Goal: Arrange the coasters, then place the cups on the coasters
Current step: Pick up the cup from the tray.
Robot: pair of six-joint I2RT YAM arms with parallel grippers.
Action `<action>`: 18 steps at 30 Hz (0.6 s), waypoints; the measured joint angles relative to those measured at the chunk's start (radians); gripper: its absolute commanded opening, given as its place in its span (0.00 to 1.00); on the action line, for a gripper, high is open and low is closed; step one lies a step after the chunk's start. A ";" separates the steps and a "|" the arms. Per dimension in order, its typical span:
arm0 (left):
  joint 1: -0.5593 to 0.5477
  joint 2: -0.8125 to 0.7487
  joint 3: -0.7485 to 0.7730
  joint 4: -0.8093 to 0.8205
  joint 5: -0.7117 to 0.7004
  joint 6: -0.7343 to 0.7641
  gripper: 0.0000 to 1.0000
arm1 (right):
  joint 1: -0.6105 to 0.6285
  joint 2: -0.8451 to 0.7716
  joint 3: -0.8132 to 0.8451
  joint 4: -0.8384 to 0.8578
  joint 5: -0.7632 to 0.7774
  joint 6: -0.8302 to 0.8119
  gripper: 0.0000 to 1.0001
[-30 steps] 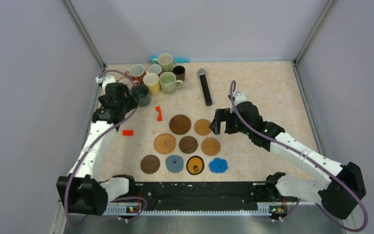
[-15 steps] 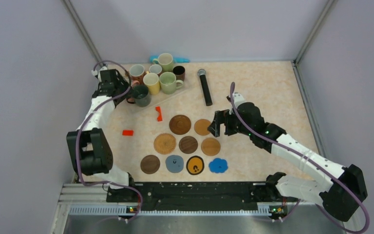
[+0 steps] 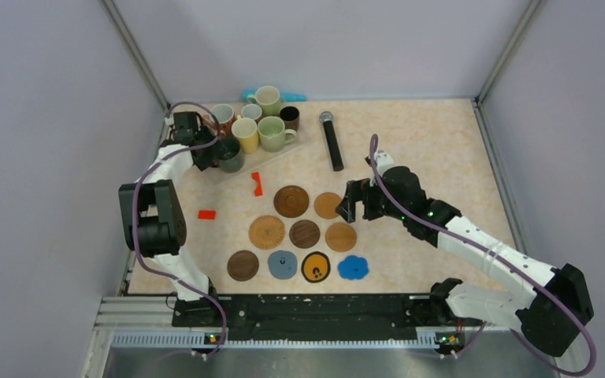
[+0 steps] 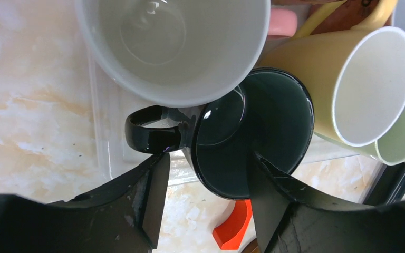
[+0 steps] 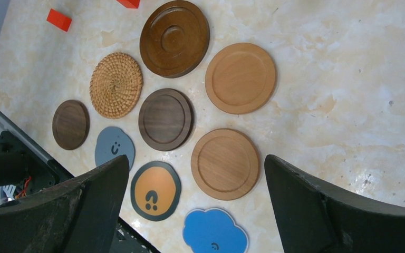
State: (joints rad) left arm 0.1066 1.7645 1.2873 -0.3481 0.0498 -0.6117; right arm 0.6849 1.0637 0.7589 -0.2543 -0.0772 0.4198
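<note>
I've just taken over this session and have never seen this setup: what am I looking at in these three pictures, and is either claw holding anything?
Two white robot arms are bolted at the near edge of a beige marbled table. The wide picture looks down from above and behind them; the other two come from a camera on each wrist. Nine flat round coasters, wooden, woven and coloured, lie in rows mid-table. A cluster of ceramic mugs stands far left, with a black microphone and two red-orange pieces nearby. The left gripper has its jaws apart astride the wall of a dark green mug, beside its handle, not visibly clamped. The right gripper hangs open above the coasters, holding nothing.
</note>
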 measured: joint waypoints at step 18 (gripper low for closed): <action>0.000 0.031 0.020 -0.053 0.011 0.019 0.38 | 0.000 0.006 -0.015 0.001 -0.004 0.003 0.98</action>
State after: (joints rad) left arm 0.1062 1.7950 1.3075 -0.4015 0.0605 -0.5922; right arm 0.6849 1.0695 0.7437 -0.2535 -0.0811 0.4225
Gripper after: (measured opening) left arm 0.430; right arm 0.981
